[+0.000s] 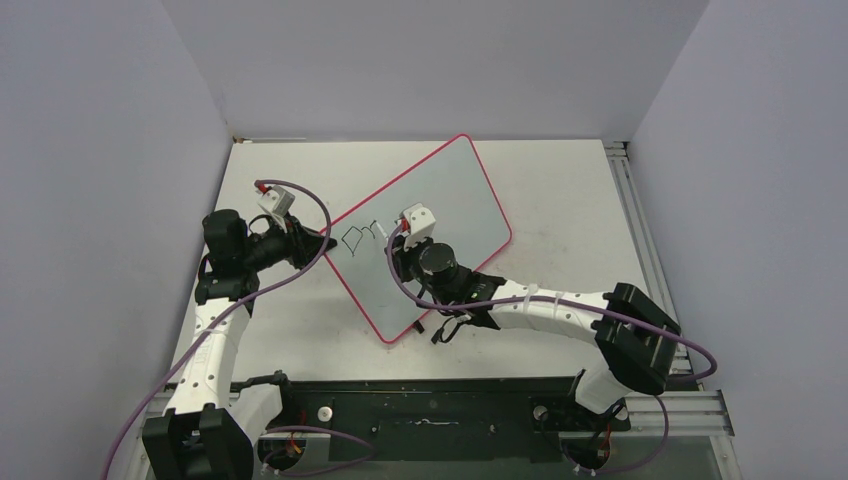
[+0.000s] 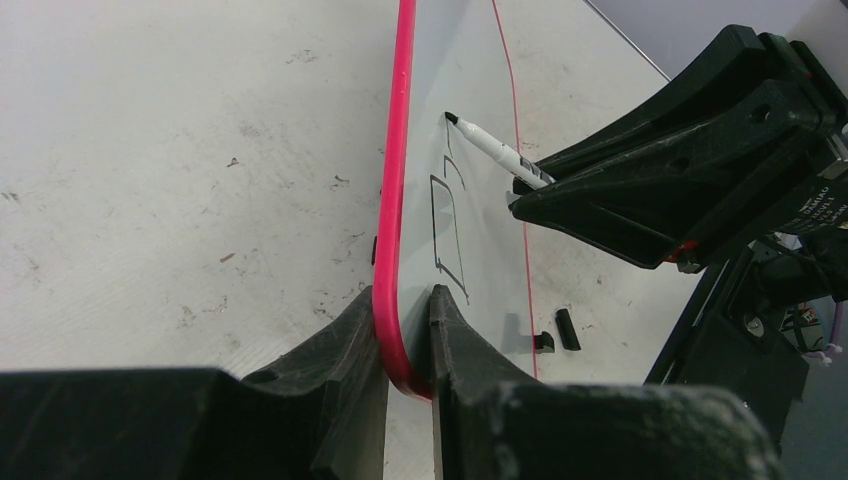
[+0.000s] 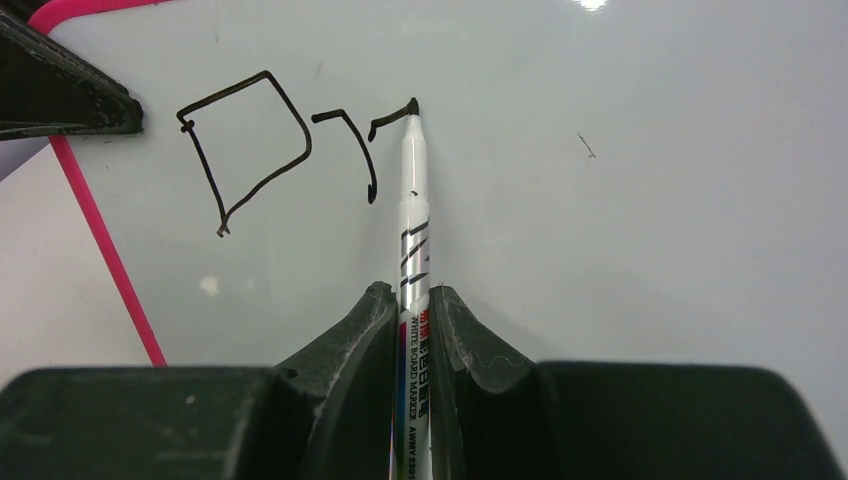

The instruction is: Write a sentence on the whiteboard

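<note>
Right claw (image 3: 410,300): your fingers are pinched together on a white marker (image 3: 414,190), gripping its printed barrel. The black tip points straight away from the claw. The tip touches the whiteboard (image 3: 660,200) at the end of a short hooked stroke.

The sentence (image 3: 285,140): a thin black line in an angular hand. You can read a boxy "D", an "r" beside it, and the hooked stroke under the marker tip, all in one slightly slanted row. The row lies near the whiteboard's left corner, close to its pink rim. It sits just ahead of your right claw and to the left of the marker barrel.

Left claw (image 2: 405,315): your fingers are clamped on the whiteboard's pink rim at that same corner, one finger on each side of the edge. The "D" lies on the whiteboard just beyond these fingertips.

The whiteboard has a white face, rounded corners and a thin pink-red rim. It is held up at an angle above the scuffed white table (image 1: 560,200). Your right arm reaches in across the whiteboard's near long edge.
</note>
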Robot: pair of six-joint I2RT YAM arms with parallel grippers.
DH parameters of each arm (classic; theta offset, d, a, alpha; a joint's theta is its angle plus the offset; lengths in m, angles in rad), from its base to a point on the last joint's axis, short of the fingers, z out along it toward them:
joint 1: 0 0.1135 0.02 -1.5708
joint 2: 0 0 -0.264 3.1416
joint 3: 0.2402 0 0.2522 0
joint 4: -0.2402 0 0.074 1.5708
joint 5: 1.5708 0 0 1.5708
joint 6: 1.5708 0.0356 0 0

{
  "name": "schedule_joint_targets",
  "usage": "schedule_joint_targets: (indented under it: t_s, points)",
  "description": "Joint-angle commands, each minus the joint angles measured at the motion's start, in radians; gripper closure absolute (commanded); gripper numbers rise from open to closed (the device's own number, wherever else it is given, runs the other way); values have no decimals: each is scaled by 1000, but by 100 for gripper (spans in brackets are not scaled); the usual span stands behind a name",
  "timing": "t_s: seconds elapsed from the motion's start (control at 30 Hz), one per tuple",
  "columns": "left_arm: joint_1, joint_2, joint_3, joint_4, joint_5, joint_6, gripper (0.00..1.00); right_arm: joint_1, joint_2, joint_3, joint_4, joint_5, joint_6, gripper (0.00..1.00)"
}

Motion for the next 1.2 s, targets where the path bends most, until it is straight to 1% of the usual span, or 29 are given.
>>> schedule_joint_targets:
  t_s: [0.0,0.23,0.33,0.57,1.17]
  points:
    - [-16,7,3,-58,-44,131,100,-7,2,37,12,1,6,95]
    - [-16,5,1,-61,-48,131,100,3,-105,-23,44,-21,-26,95]
    - [-17,5,1,-62,-49,133,100,3,-123,-39,34,-16,-25,95]
    - [-16,7,3,-63,-50,133,100,2,-91,-55,28,-34,-19,95]
    - [-17,1,3,-63,-46,134,100,1,-26,-21,6,-46,-6,95]
